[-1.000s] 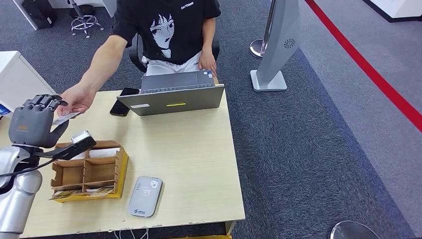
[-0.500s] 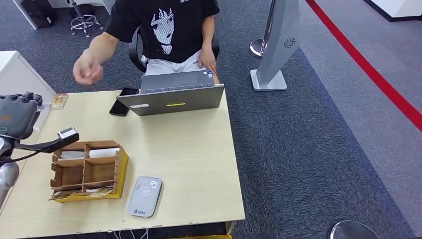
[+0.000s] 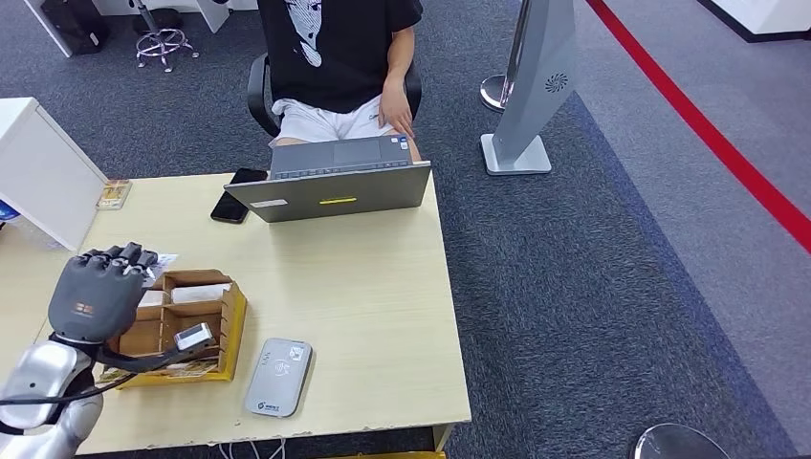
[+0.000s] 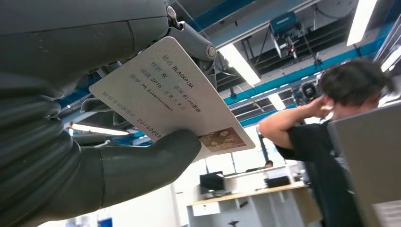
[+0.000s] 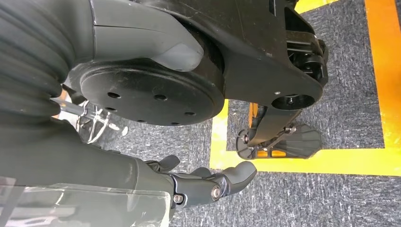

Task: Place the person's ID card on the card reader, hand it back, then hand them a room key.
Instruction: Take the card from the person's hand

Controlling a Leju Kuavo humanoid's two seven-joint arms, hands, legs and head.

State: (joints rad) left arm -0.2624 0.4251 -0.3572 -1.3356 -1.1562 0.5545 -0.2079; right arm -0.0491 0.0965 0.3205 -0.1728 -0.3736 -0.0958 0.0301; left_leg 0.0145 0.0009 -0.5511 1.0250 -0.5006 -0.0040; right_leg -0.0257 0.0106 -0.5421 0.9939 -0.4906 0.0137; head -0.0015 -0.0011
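Surface (image 3: 373,287): a pale wooden top is seen, carrying a laptop (image 3: 330,189), a dark phone (image 3: 236,206), a cardboard organiser (image 3: 172,325) and the card reader (image 3: 278,377).
Person (image 3: 339,48): seated behind the laptop on the far side, one hand raised to the head in the left wrist view.
Card reader: a flat grey pad lying near the front edge, just beside the organiser, its long axis running roughly front to back.
Left hand (image 3: 96,296): raised above the organiser's far corner, back turned to the head camera.
Right hand (image 5: 208,184): hung beside the robot's body above the floor; fingers (image 5: 236,172) are open, nothing is seen in them.
ID card (image 4: 170,99): pinched in the left hand between the thumb and the darker fingers (image 4: 194,40), printed face towards the wrist camera.
Key relation: the reader lies back towards the robot's side of the table and to the right of the left hand, beside the organiser; the left hand is judged the nearer, and the card needs to be turned flat for laying down.
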